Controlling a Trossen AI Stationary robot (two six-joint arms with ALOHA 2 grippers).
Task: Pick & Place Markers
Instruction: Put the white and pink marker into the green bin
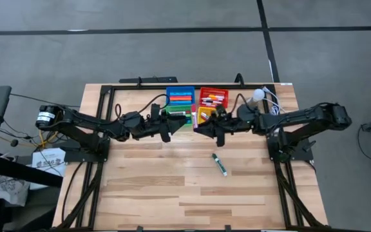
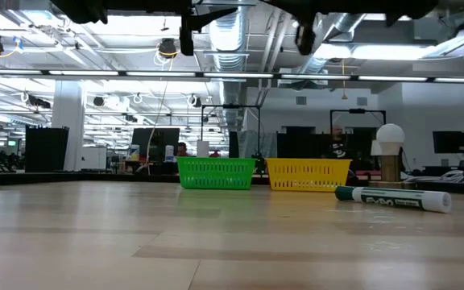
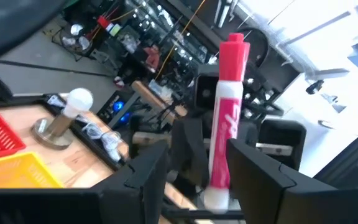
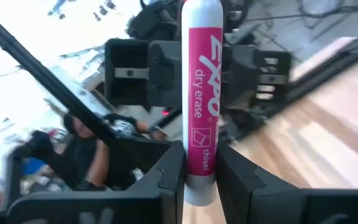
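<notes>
A marker (image 4: pixel 201 93) with a pink label and a red cap (image 3: pixel 234 59) is held slanted in the air over the table's far middle, with my right gripper (image 4: pixel 201 168) shut on it. My left gripper (image 3: pixel 197 165) faces it from the table's left, its fingers apart, their tips still short of the marker, and the gap wider than the marker. In the high view the two grippers, left (image 1: pixel 178 126) and right (image 1: pixel 198 127), nearly meet. A green-capped marker (image 1: pixel 219 164) lies flat on the table (image 2: pixel 393 198). My right gripper pinches the marker's white lower end (image 4: pixel 201 180) between its two fingers (image 4: pixel 166 180). The fingers come level from the table's right and lie across the marker. The marker is slanted, cap up, lifted clear of the table. My left gripper does not touch this marker.
Small bins stand at the far middle: blue (image 1: pixel 180 96), red (image 1: pixel 213 96), green (image 2: pixel 216 173) and yellow (image 2: pixel 308 174); the blue and red ones hold several markers. A white-knobbed stand (image 2: pixel 390 153) is at the far right. The table's near half (image 1: pixel 172 200) is bare wood but for the green-capped marker.
</notes>
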